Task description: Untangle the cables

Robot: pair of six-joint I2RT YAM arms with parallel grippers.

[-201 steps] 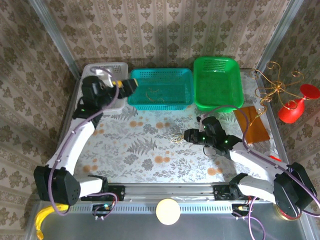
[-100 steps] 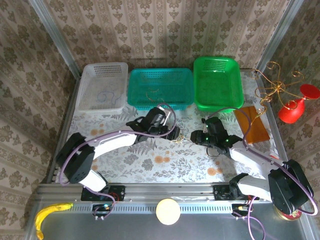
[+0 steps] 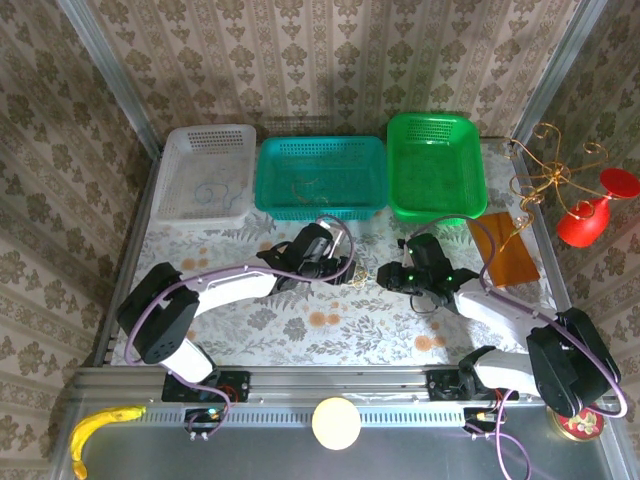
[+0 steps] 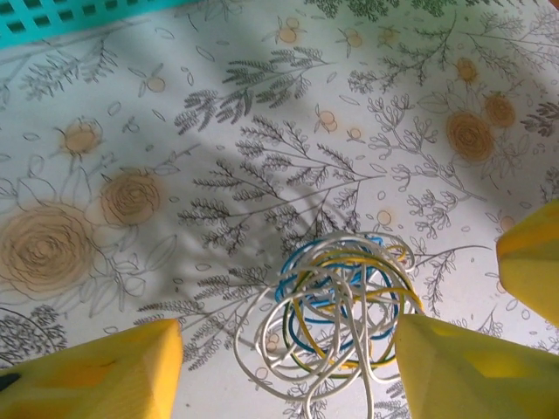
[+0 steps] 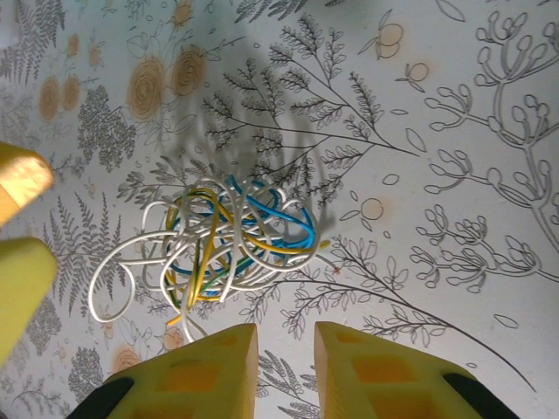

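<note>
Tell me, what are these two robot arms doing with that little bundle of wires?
They are working on a small tangle of cables lying on the flowered table. The left gripper is down over the clump, its fingers open on either side of it. The right gripper sits just beside the tangle, its fingers close together with nothing between them. Neither has a wire gripped, and the blue, yellow and white loops are all knotted together.

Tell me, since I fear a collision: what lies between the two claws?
The tangled cables lie between the left claw and the right claw, as the top view shows.
</note>
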